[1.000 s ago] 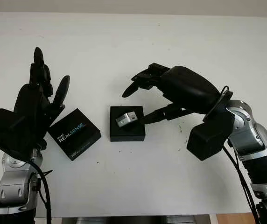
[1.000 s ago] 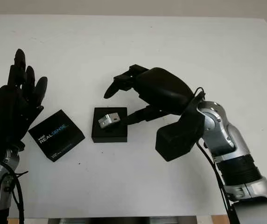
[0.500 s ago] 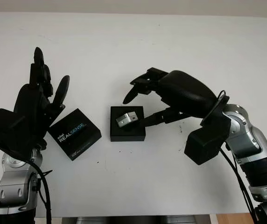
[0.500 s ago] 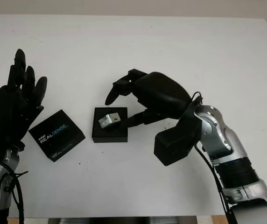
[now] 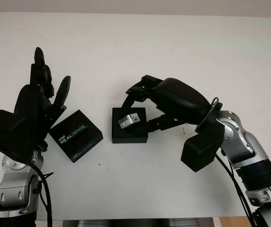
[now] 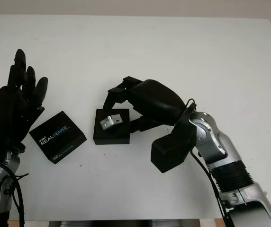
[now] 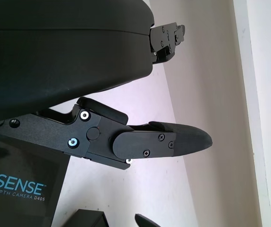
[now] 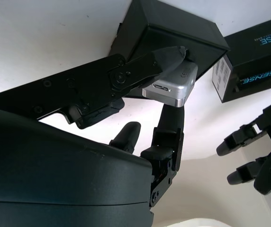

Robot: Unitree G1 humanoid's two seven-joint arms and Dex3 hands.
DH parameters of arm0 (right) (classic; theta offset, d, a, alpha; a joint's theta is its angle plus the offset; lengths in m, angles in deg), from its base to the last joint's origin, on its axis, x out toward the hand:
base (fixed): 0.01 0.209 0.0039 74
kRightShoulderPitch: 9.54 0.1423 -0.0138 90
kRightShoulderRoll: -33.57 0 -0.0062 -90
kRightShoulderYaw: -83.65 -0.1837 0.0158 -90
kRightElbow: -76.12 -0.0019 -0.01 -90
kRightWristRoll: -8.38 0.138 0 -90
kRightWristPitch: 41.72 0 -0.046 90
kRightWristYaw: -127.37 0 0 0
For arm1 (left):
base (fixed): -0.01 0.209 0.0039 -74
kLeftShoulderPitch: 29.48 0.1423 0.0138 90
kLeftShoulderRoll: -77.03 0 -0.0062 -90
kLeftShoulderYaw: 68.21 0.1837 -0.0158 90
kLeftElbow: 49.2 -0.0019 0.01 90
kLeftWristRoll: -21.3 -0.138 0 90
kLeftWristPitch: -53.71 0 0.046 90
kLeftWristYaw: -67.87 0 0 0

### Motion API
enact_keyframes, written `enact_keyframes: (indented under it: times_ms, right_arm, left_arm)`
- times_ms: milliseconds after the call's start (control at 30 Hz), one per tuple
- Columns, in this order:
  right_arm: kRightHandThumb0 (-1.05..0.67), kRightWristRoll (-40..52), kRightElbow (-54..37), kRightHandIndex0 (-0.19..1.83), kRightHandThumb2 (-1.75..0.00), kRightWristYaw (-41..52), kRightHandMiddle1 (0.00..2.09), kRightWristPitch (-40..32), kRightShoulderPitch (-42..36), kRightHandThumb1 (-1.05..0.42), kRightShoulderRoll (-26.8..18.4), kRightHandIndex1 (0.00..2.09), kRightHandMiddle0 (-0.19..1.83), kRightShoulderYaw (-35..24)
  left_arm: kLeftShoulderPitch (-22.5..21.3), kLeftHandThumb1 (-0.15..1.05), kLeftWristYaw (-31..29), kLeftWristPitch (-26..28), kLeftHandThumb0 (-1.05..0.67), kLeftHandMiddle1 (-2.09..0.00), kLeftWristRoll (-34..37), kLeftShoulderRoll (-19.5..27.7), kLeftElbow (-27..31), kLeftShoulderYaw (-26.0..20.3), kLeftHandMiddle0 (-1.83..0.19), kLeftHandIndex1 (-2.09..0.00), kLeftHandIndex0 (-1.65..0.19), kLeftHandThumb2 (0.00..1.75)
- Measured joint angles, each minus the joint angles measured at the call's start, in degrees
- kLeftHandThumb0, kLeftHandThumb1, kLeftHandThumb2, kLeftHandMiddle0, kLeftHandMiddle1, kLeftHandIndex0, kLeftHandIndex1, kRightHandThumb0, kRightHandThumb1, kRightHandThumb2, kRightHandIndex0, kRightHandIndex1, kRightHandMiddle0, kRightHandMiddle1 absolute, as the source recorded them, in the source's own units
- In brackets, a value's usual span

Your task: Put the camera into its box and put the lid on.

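Right hand (image 5: 142, 106) pinching silver depth camera (image 5: 128, 120) atop open box (image 5: 129, 126); seat it, then left hand (image 5: 36, 109), open, fetches RealSense lid (image 5: 75, 135).

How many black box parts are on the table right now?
2. The open box sits mid-table with the silver camera on it, the right hand closing around the camera. The lid, printed RealSense, lies to its left beside the open left hand.
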Motion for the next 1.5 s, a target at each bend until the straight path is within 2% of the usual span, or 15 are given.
enact_keyframes:
  times_ms: [133,300,533,1033,1133,1333,1500]
  right_arm:
    - [-0.5,-2.1,0.7,0.19,-0.06,-2.9,1.27,2.0,0.0,-0.95,0.1,1.0,0.45,0.0]
    - [-0.48,-6.4,2.2,0.19,-0.06,-9.5,1.41,5.5,0.0,-0.98,0.3,1.1,0.44,0.0]
    - [-0.49,-15.6,3.9,0.2,-0.05,-19.4,1.43,8.1,0.3,-0.98,0.1,1.18,0.43,0.8]
    - [-0.53,-31.3,5.7,0.35,-0.05,-38.3,1.44,6.8,1.7,-0.97,-1.1,1.31,0.54,4.5]
    - [-0.51,-31.0,5.8,0.32,-0.05,-39.2,1.46,6.7,1.8,-0.95,-1.2,1.33,0.52,4.9]
    - [-0.49,-18.4,5.8,0.19,-0.06,-36.8,1.53,7.1,0.8,-0.99,1.1,1.32,0.48,3.0]
    - [-0.46,-13.1,4.5,0.14,-0.05,-33.8,1.54,7.1,-1.0,-0.99,1.7,1.3,0.41,1.6]
  left_arm:
    - [0.0,1.05,-0.1,0.0,-0.64,0.0,0.0,0.0,0.0,0.1,0.19,0.0,0.19,0.41]
    - [0.0,1.05,-0.3,-0.1,-0.64,0.0,0.0,0.0,0.0,0.1,0.19,0.0,0.19,0.41]
    - [0.3,1.05,-0.7,-0.1,-0.64,0.0,0.0,0.0,0.0,0.1,0.19,0.0,0.19,0.43]
    - [0.6,1.05,-0.9,-0.3,-0.67,0.0,-0.1,0.0,0.0,0.2,0.19,0.0,0.19,0.41]
    - [0.8,1.05,-0.9,-0.3,-0.67,0.0,-0.1,0.0,0.0,0.3,0.19,0.0,0.19,0.42]
    - [1.0,1.05,-0.8,-0.2,-0.66,0.0,-0.1,0.0,0.1,0.4,0.19,0.0,0.19,0.42]
    - [1.1,1.05,-0.7,0.1,-0.65,0.0,-0.1,-0.1,0.2,0.4,0.19,0.0,0.19,0.43]
